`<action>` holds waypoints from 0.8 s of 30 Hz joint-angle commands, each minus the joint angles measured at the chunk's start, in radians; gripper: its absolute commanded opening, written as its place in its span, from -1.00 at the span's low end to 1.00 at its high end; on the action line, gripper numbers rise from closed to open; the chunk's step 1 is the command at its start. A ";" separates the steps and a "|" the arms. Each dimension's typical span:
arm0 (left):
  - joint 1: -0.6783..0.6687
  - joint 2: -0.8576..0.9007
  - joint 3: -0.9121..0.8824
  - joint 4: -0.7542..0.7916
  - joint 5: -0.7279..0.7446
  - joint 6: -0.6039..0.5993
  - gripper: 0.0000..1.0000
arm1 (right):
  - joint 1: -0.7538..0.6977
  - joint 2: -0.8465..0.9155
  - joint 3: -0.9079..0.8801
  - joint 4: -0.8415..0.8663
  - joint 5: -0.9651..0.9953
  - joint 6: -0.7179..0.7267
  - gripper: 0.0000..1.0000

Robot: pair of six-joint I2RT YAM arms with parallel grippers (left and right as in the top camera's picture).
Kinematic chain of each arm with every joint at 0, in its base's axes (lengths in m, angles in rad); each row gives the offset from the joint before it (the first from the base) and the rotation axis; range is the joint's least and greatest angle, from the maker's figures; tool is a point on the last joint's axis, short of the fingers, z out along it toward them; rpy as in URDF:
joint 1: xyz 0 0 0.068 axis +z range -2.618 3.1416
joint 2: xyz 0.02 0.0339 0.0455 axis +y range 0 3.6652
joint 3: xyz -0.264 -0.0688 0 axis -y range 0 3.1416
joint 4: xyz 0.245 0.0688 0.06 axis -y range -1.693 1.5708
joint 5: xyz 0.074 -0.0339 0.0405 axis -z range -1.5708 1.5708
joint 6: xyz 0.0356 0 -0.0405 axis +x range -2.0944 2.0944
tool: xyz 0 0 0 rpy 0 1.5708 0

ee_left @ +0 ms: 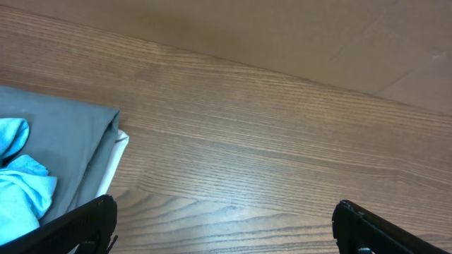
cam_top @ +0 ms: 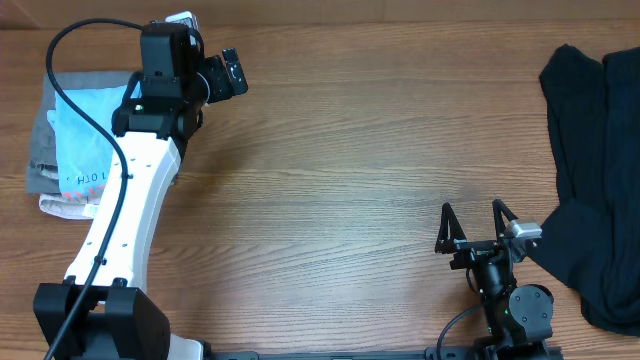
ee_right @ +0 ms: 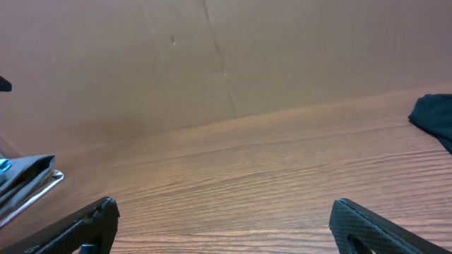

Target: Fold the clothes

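The light blue T-shirt (cam_top: pixel 85 125) lies folded on a stack at the table's far left, red lettering showing near its front edge. In the left wrist view a corner of it (ee_left: pixel 21 180) rests on a grey garment (ee_left: pixel 70 141). My left gripper (cam_top: pixel 228 72) is open and empty, to the right of the stack over bare wood; its fingers (ee_left: pixel 226 226) are spread wide. My right gripper (cam_top: pixel 475 222) is open and empty near the front edge, its fingers (ee_right: pixel 226 226) spread over bare wood.
The stack also holds a grey garment (cam_top: pixel 45 150) and a white one (cam_top: pixel 65 207) beneath. A pile of dark navy clothes (cam_top: pixel 595 170) lies at the right edge, also in the right wrist view (ee_right: pixel 434 116). A cardboard wall stands behind the table.
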 commanded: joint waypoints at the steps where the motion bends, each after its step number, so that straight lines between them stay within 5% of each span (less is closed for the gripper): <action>1: -0.006 0.010 -0.002 0.004 -0.013 -0.006 1.00 | -0.004 -0.011 -0.011 0.002 0.010 -0.008 1.00; 20: -0.006 0.010 -0.002 0.004 -0.013 -0.006 0.99 | -0.004 -0.011 -0.010 0.003 0.029 -0.011 1.00; 24: -0.006 0.010 -0.002 0.004 -0.013 -0.006 1.00 | -0.004 -0.011 -0.010 0.003 0.024 -0.175 1.00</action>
